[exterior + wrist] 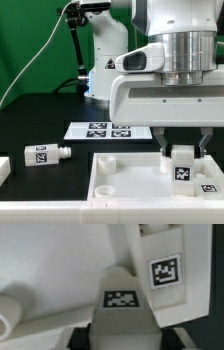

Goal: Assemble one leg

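My gripper [183, 158] is shut on a leg [183, 170], a small white post with a black-and-white tag. I hold it upright over the right part of the big white panel [120, 180]. I cannot tell whether its lower end touches the panel. In the wrist view the leg [122, 297] runs out from between my dark fingers [92, 333], with the gripper [125, 336] closed on its sides. A second leg [42, 155] lies on its side on the black table at the exterior view's left.
Another tagged white piece [165, 272] lies flat close beside the held leg and also shows at the panel's right edge [210, 187]. The marker board [105, 130] lies behind the panel. A white piece [4, 170] sits at the far left edge. A white stand [105, 60] is at the back.
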### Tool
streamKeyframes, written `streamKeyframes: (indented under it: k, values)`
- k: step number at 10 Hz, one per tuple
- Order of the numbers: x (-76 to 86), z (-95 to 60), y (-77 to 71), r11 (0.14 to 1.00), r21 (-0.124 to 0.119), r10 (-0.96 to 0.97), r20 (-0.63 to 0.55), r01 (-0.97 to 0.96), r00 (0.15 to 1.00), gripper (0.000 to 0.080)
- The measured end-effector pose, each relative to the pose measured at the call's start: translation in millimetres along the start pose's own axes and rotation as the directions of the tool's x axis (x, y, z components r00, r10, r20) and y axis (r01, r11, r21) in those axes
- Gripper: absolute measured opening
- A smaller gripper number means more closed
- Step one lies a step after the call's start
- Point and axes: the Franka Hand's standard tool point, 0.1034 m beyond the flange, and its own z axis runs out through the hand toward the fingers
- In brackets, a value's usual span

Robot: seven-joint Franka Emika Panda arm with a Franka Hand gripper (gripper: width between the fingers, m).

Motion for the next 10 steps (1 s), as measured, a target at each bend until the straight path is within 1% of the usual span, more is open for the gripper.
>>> streamKeyframes:
  k: [1,2,3,4,5,6,7,8,9,10]
  values:
    - [-0.2,0.2,0.2,0.994,0.001,0.11,0.001,-0.11,0.994,0.0282]
    - [-1.3,0.7,-0.3,0.972,0.007,0.237,-0.001,-0.237,0.972,0.0282]
    - [-2.3,1.0,-1.3,0.931,0.006,0.366,-0.006,-0.366,0.931,0.0282]
    - [-3.0,1.0,-2.1,0.876,0.002,0.482,-0.011,-0.482,0.876,0.0282]
    - [-4.4,1.0,-3.8,0.797,-0.002,0.603,-0.018,-0.603,0.797,0.0282]
    - [-4.5,0.6,-3.6,0.721,0.001,0.693,-0.008,-0.693,0.721,0.0282]
    - [-4.5,0.6,-3.4,0.661,0.005,0.75,0.005,-0.75,0.661,0.0282]
    - [-4.6,0.6,-3.5,0.644,0.006,0.765,0.007,-0.765,0.644,0.0292]
    - [-4.3,0.6,-2.9,0.68,0.006,0.733,0.007,-0.733,0.68,0.0292]
    - [-2.8,0.2,-1.2,0.727,0.007,0.687,0.005,-0.687,0.727,0.0463]
